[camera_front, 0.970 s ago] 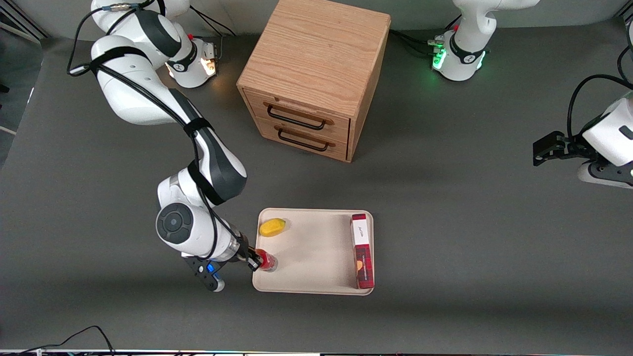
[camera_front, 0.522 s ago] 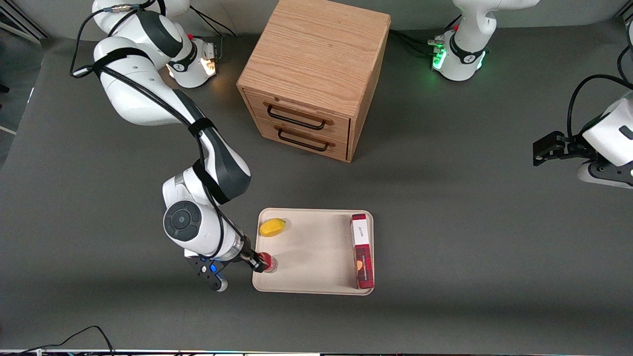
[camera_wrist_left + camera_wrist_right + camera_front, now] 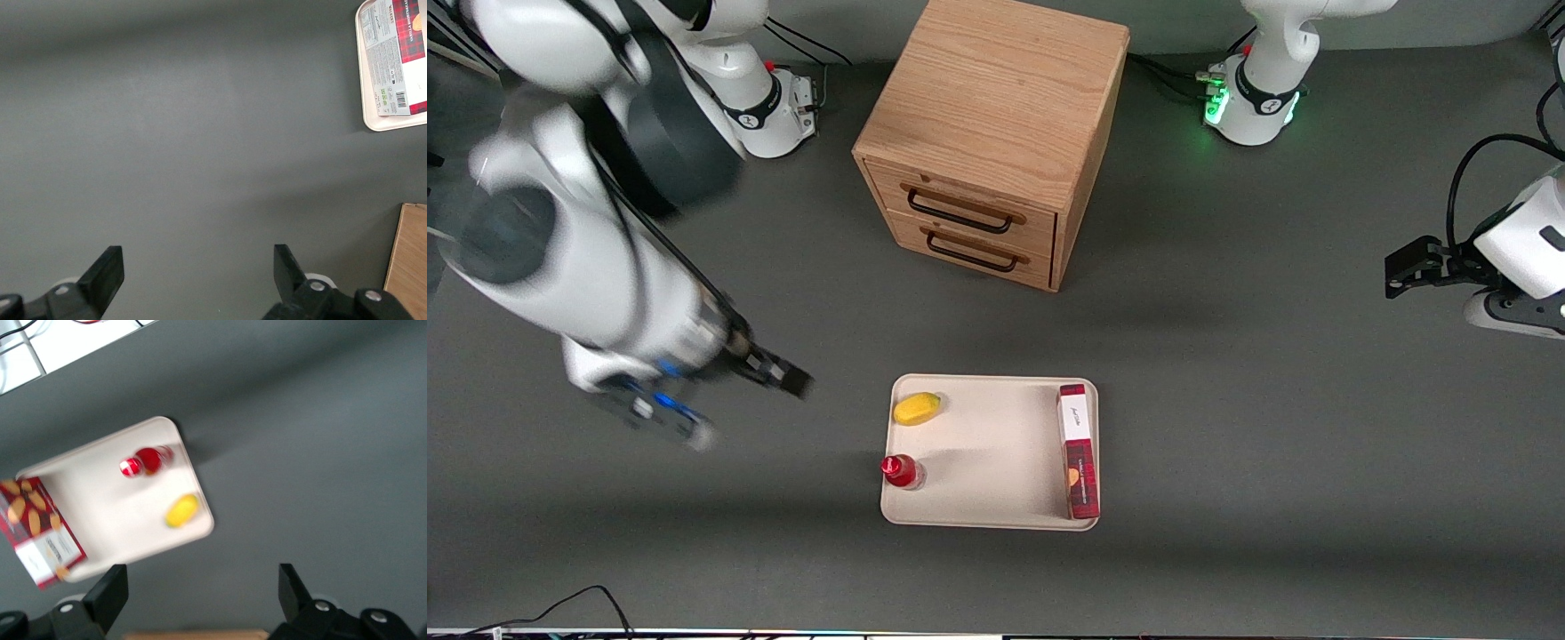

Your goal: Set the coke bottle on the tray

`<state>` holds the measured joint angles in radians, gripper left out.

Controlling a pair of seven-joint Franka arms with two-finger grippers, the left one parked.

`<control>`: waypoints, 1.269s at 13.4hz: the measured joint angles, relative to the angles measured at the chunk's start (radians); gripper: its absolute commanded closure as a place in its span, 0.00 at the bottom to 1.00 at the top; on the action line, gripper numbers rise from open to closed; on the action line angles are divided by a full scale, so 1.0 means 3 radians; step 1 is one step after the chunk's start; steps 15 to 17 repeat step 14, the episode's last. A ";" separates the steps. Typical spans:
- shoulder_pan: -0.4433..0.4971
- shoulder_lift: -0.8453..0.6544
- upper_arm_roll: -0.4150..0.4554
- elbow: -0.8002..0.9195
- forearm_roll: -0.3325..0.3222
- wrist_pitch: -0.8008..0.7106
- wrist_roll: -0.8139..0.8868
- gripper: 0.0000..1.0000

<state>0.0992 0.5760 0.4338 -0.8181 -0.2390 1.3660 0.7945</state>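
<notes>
The small red coke bottle [image 3: 901, 470] stands upright on the cream-beige tray [image 3: 996, 462], at the tray's corner nearest the front camera on the working arm's side. It also shows in the right wrist view [image 3: 145, 462] on the tray [image 3: 100, 513]. My gripper [image 3: 783, 378] is open and empty, raised above the bare table, well clear of the tray toward the working arm's end. Its fingers [image 3: 110, 590] stand wide apart with nothing between them.
A yellow fruit [image 3: 917, 408] and a long red-and-white box [image 3: 1078, 449] lie on the tray. A wooden drawer cabinet [image 3: 991, 133] stands farther from the front camera than the tray. The box's end shows in the left wrist view [image 3: 393, 57].
My gripper has let go of the coke bottle and pulled up and away from the tray toward the working arm's end. The bottle stays standing on the tray.
</notes>
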 measured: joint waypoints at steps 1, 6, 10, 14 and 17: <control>-0.0107 -0.0273 -0.0005 -0.0124 0.0037 -0.0158 -0.0229 0.00; -0.0344 -0.1506 -0.0988 -0.1365 0.0737 -0.0341 -0.1479 0.00; -0.0380 -0.2259 -0.1272 -0.2753 0.0864 0.0300 -0.1787 0.00; -0.0334 -0.2424 -0.1228 -0.3062 0.0865 0.0413 -0.1785 0.00; -0.0334 -0.2424 -0.1228 -0.3062 0.0865 0.0413 -0.1785 0.00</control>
